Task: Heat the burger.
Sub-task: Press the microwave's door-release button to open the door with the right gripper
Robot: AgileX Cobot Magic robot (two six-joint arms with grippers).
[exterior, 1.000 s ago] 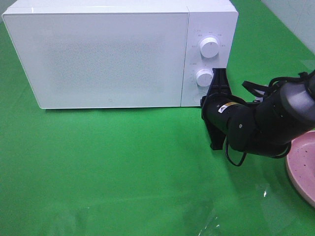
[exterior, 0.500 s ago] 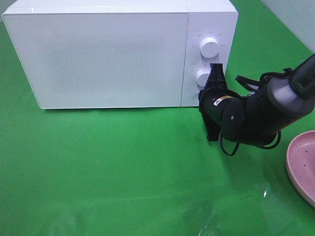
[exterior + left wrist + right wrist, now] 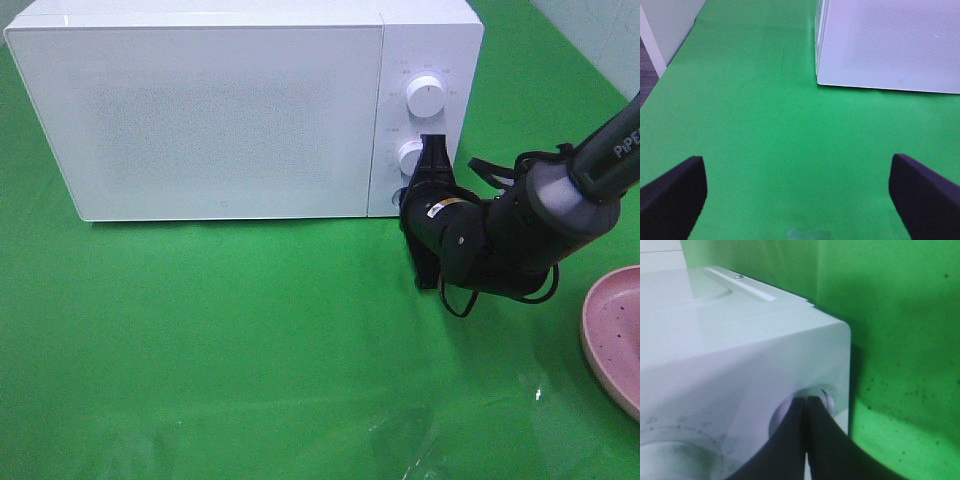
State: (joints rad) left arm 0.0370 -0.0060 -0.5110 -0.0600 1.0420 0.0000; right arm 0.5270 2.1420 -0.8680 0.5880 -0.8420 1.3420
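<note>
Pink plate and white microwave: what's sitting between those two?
The exterior high view shows only the right gripper and its black arm between the plate and the microwave, above bare green cloth.

Green worktop [image 3: 250, 340] fills exterior high view, surface smooth with faint sheen. White microwave [image 3: 200, 110] stands on it toward back, door shut, dials on right side of its front. Pink speckled plate [image 3: 615, 340] lies on green at right edge, cut off by frame, well apart from microwave. Glossy clear patch [image 3: 400, 440] near front edge, possibly tape or film; too faint to tell.
</note>
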